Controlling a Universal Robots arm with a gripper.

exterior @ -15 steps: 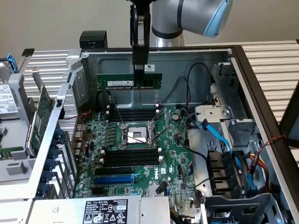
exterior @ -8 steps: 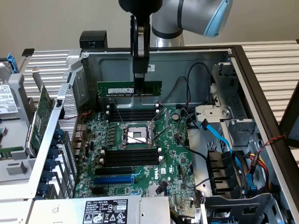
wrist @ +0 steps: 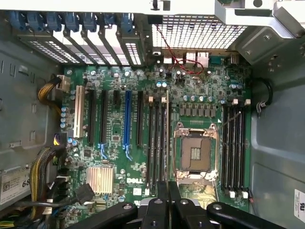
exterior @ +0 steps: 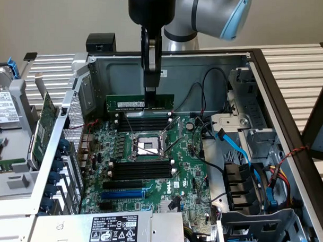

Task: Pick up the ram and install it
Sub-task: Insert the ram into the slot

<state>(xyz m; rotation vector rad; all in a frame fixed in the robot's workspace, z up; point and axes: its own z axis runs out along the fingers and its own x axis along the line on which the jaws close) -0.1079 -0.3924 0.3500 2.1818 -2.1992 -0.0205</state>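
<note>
in the exterior view's upper centre the gripper (exterior: 150,94) is pinched closed on the top edge of the ram (exterior: 125,104), which stands on edge just above the black memory slots (exterior: 143,122). the wrist view adds a ribbed silver heatsink (wrist: 100,179).

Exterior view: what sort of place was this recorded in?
Probably a computer repair or assembly bench: an opened desktop case lies on a slatted table, motherboard exposed, with the gripper holding the ram above it.
</note>
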